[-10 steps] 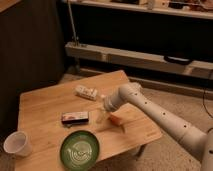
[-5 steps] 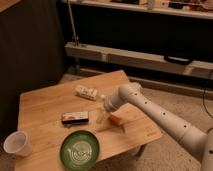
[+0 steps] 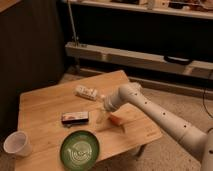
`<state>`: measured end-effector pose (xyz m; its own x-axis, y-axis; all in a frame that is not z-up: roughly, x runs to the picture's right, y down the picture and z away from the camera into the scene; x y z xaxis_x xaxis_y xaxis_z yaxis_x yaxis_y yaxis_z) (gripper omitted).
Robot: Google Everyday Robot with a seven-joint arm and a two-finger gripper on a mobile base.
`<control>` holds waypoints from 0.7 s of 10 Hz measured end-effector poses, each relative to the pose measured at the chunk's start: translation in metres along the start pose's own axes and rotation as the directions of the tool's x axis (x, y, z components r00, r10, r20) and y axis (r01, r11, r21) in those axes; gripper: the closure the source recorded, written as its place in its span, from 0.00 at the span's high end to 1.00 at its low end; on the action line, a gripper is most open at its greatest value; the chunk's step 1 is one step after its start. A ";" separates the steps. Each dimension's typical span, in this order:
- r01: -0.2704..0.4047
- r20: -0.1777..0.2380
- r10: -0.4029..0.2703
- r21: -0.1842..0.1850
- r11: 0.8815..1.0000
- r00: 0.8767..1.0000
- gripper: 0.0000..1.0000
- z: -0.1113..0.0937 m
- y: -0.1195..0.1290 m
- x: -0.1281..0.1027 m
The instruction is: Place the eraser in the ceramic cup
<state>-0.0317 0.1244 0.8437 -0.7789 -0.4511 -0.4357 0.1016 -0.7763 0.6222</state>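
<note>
Nothing has moved since the earlier frames: arm, eraser and cup all sit in the same spots.

Eraser [image 3: 75, 117] lies flat on the wooden table [image 3: 45, 107], near the middle, long side roughly parallel to the front edge, pale and reddish label up. Nothing is touching it.

Ceramic cup [image 3: 17, 144] stands upright at the front-left corner of the table, well apart from the eraser, mouth up. I can't see anything inside it.

Gripper [image 3: 104, 118] hangs just to the right of the eraser, pointing down at the tabletop, with a small gap between it and the eraser's right end. Fingers are apart and not clamped on anything. Can't tell whether the tips touch the wood.

Small orange piece [image 3: 117, 120] lies on the table just right of the gripper, on the far side from the eraser.

Green bowl [image 3: 80, 149] with pale swirls sits at the front edge, just in front of the eraser, between the cup and the gripper side of the table.

White oblong packet [image 3: 86, 92] lies behind the eraser, toward the table's rear edge, angled, close to the arm's wrist.

White arm [image 3: 160, 117] comes in from the lower right and crosses the table's right corner.

Behind the table, a low pale shelf [image 3: 145, 57] runs along the dark back wall.
</note>
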 end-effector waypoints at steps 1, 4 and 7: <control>0.000 0.000 0.000 0.000 1.000 1.000 0.80 0.000 0.000 0.000; 0.000 0.000 0.000 0.000 1.000 1.000 0.80 0.000 0.000 0.000; 0.041 -0.004 -0.041 -0.021 0.999 0.999 0.80 -0.008 0.009 0.014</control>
<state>-0.0365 0.1079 0.8378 -0.7801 -0.4206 -0.4633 0.0828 -0.8033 0.5899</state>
